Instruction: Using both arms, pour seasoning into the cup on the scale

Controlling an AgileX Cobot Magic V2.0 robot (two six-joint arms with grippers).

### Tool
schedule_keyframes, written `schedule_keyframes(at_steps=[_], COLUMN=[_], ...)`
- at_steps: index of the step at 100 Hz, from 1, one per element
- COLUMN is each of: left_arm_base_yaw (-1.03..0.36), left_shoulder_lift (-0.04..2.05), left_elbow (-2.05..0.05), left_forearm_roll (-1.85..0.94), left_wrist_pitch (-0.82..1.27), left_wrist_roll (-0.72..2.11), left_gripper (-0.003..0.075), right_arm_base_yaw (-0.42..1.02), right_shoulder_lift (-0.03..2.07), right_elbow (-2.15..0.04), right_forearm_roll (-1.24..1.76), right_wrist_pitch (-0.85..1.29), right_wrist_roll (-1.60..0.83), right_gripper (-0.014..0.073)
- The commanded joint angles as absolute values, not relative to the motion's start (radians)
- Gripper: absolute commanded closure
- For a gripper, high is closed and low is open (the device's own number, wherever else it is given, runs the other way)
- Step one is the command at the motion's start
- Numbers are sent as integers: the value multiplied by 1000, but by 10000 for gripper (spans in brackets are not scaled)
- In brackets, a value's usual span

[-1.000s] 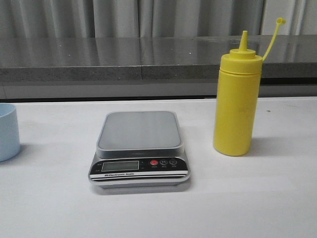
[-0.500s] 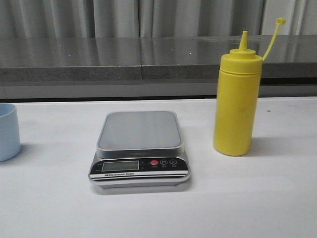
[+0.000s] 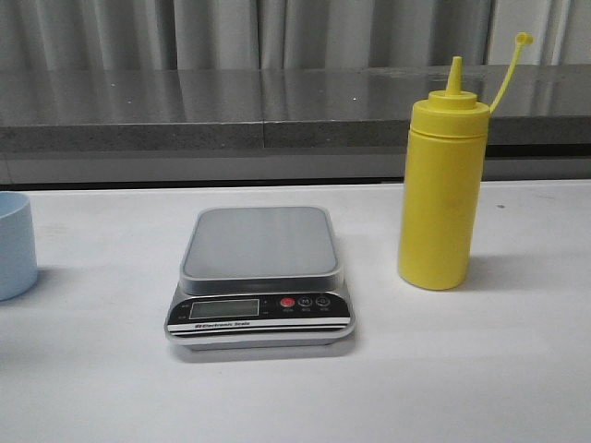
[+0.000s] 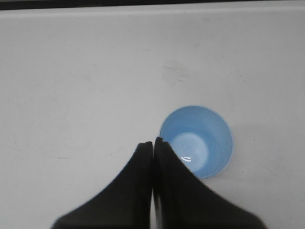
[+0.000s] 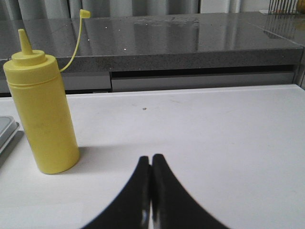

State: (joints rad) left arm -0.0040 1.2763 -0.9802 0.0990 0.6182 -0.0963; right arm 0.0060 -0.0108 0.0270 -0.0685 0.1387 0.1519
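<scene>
Front view: scale at table centre, platform bare; seasoning bottle upright to its right; cup at left edge. Left wrist view: left gripper fingers pressed together, above table beside cup, holding nothing. Right wrist view: right gripper fingers together, empty; seasoning bottle stands apart.

"Electronic Scale" (small print), scale front panel
</scene>
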Motion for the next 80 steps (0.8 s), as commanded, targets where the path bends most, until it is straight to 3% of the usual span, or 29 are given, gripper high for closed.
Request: schedule_keyframes(at_steps=[1, 13, 20, 28, 41, 47, 80], left_arm_base_yaw=[-9, -9, -9, -9, -9, -9, -9], left_shoulder_lift=[1289, 1306, 1310, 1310, 1310, 1310, 1368], left_elbow=[-1027, -1027, -1027, -1027, -1027, -1027, -1027], left_forearm_roll=[93, 93, 93, 93, 93, 93, 91], left_wrist_pitch=[578, 576, 576, 576, 576, 573, 557], left_wrist_roll=[-102, -102, -102, -102, -102, -102, -102], left_gripper=[739, 727, 665, 532, 222, 149, 134], right_arm_base_yaw=[-1, -1, -1, -1, -1, -1, -1], right_shoulder_lift=[-30, -30, -30, -30, -30, -30, -30], right_elbow=[6, 6, 6, 6, 6, 6, 6], right_forearm_roll=[-75, -75, -75, -75, -75, -75, -75], right_wrist_pitch=[59, 59, 59, 59, 59, 59, 59], right_wrist_roll=[141, 141, 141, 141, 141, 141, 141], right_gripper=[660, 660, 660, 660, 660, 660, 660])
